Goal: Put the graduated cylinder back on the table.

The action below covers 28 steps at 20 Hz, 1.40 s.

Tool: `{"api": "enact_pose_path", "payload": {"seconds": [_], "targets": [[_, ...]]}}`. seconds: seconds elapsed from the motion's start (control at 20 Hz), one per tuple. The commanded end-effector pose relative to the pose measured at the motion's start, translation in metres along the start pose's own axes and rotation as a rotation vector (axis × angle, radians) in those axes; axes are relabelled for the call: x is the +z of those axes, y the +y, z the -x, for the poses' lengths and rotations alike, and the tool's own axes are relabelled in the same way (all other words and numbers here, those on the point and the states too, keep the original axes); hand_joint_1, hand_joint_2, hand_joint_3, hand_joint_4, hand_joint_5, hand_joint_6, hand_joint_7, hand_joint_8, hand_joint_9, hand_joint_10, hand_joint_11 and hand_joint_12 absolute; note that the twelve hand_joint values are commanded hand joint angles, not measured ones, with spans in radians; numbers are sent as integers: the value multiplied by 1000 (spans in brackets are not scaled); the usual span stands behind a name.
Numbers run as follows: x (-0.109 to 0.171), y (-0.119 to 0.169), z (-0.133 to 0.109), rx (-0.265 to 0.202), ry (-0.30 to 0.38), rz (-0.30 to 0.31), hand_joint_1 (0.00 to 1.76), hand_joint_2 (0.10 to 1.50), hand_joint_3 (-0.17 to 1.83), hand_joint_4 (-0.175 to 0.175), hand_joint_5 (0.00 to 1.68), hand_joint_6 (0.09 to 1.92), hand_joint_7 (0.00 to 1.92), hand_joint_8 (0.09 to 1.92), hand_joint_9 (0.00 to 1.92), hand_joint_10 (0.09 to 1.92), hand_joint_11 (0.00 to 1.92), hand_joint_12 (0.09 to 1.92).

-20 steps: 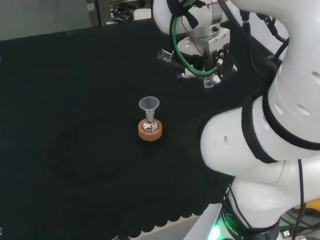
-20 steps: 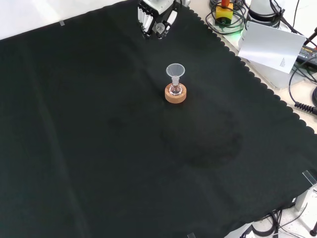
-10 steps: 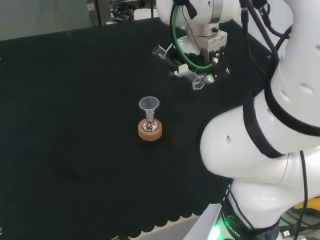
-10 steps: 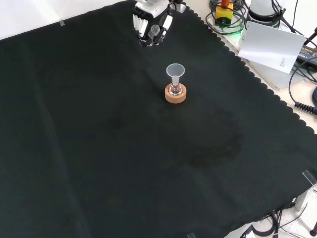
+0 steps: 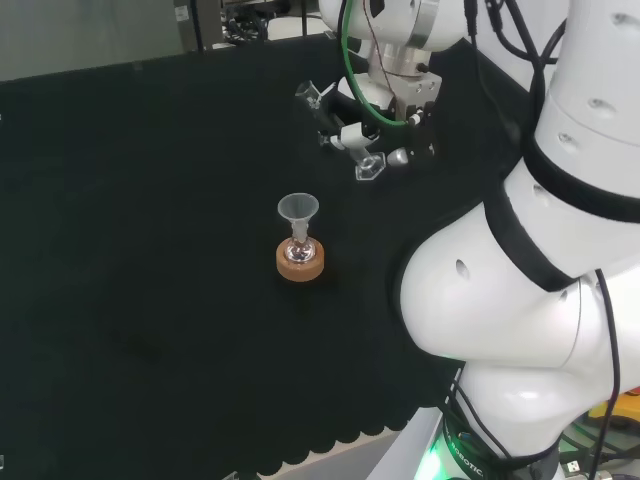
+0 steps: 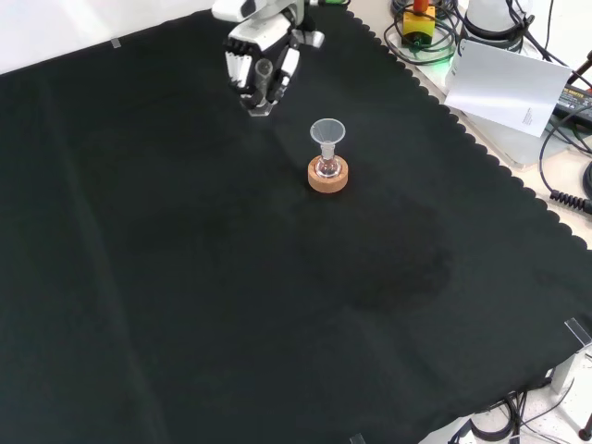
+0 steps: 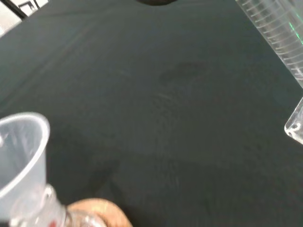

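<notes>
My hand (image 5: 375, 110) is curled round a clear graduated cylinder (image 5: 369, 167) and holds it tilted above the black cloth, its mouth pointing up and left in the head view. In the front view the hand (image 6: 264, 42) hangs near the cloth's far edge, with the cylinder's lower end (image 6: 259, 105) poking out below the fingers. The wrist view shows the ribbed cylinder wall (image 7: 279, 33) close by, over bare cloth. It does not touch the cloth.
A small flask with a clear funnel (image 5: 298, 210) in its neck stands on a cork ring (image 5: 299, 263), also seen in the front view as the cork ring (image 6: 327, 176). A white board (image 6: 504, 83) and cables lie beyond the cloth's scalloped edge (image 6: 481, 153).
The hand has carried the cylinder leftward and lower in both the head view and the front view, away from the arm's base. Flask and funnel have stayed put.
</notes>
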State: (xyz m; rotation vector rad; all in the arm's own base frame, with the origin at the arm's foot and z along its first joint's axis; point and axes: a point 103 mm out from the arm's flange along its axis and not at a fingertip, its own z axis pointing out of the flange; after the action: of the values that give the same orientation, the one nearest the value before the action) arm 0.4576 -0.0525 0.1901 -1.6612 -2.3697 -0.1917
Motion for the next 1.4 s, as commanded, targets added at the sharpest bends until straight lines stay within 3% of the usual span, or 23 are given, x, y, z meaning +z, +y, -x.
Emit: {"api": "enact_pose_path", "payload": {"seconds": [0.05, 0.55, 1.05, 1.4], "targets": [[11, 41, 15, -39, 100, 82, 1134, 1142, 35, -175, 914, 1128, 1176, 366, 1395, 87, 1332, 680], [40, 74, 17, -99, 230, 127, 1133, 1142, 36, -175, 912, 1130, 1166, 365, 1389, 87, 1328, 681], [57, 93, 29, -102, 350, 163, 1133, 1142, 38, -175, 910, 1132, 1156, 366, 1382, 87, 1322, 682], [72, 100, 33, -95, 382, 169, 1133, 1142, 39, -175, 909, 1134, 1151, 367, 1379, 87, 1319, 684]]}}
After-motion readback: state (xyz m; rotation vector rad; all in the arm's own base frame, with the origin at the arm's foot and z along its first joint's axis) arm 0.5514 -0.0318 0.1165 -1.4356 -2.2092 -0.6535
